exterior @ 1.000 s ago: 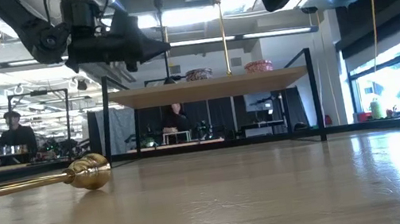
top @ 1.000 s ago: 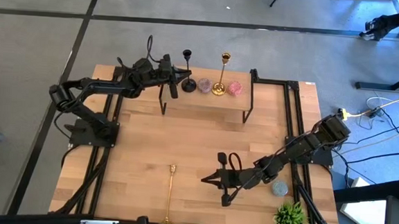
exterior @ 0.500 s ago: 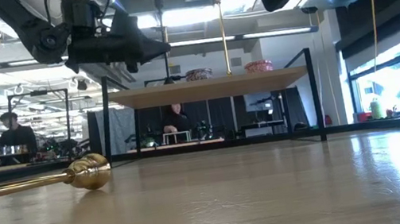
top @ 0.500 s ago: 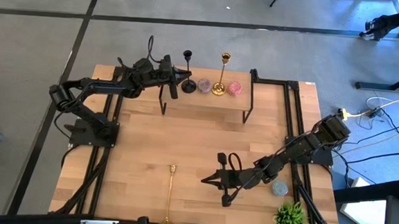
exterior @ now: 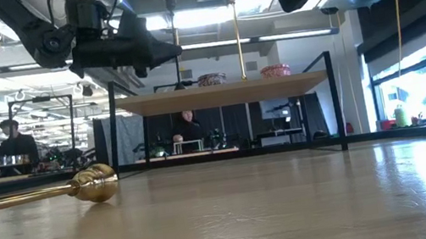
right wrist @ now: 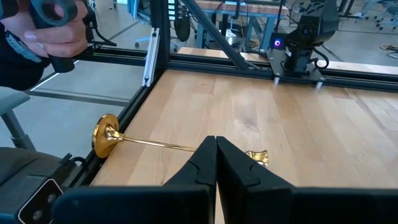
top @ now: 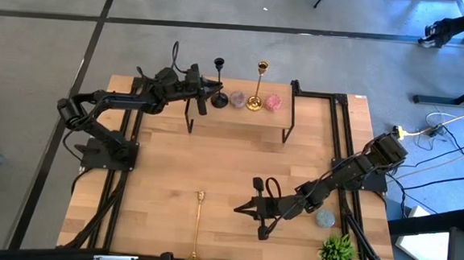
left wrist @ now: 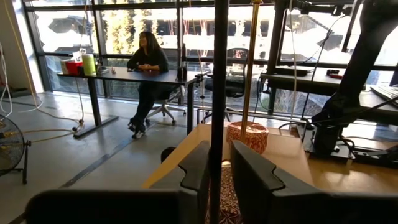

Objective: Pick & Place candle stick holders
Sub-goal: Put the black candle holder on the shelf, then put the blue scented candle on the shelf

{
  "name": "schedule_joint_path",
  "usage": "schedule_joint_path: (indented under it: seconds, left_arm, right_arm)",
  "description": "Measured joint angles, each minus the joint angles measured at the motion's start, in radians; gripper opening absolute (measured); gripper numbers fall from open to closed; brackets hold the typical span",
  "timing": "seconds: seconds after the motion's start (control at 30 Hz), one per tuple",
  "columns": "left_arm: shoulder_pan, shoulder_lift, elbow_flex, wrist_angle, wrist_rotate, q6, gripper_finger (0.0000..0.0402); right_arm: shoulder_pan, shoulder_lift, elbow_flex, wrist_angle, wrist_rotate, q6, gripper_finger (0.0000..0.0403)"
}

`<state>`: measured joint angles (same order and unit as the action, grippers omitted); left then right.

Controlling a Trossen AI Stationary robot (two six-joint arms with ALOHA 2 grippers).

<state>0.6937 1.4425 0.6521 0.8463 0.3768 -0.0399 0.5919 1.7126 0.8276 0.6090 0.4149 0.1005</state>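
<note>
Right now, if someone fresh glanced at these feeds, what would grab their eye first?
Probably the left gripper up at the raised shelf, its fingers either side of the black candle stick holder's stem, which stands beside an upright gold candle stick holder. Next, the second gold candle stick holder lying flat near the table's front edge, with the right gripper shut and hovering close by.

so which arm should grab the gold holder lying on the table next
Right, likely. Its tool is shut and empty beside the lying gold holder, while the left tool is up at the shelf around the black holder.
</note>
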Motion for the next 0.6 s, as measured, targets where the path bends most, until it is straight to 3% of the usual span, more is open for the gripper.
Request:
schedule_joint_path:
  seconds: [0.17, 0.37, 0.6]
  left_arm:
    - [-0.013, 0.000, 0.000, 0.000, 0.000, 0.008, 0.0089]
    - [-0.014, -0.023, 0.000, -0.016, -0.005, 0.009, 0.0151]
    - [-0.014, -0.123, 0.001, -0.178, -0.088, 0.056, 0.0198]
  right_arm:
    - [0.000, 0.000, 0.000, -0.001, 0.000, 0.000, 0.0005]
    - [0.000, 0.000, 0.000, -0.004, 0.000, 0.000, 0.0005]
    - [0.000, 0.000, 0.000, -0.004, -0.001, 0.000, 0.0005]
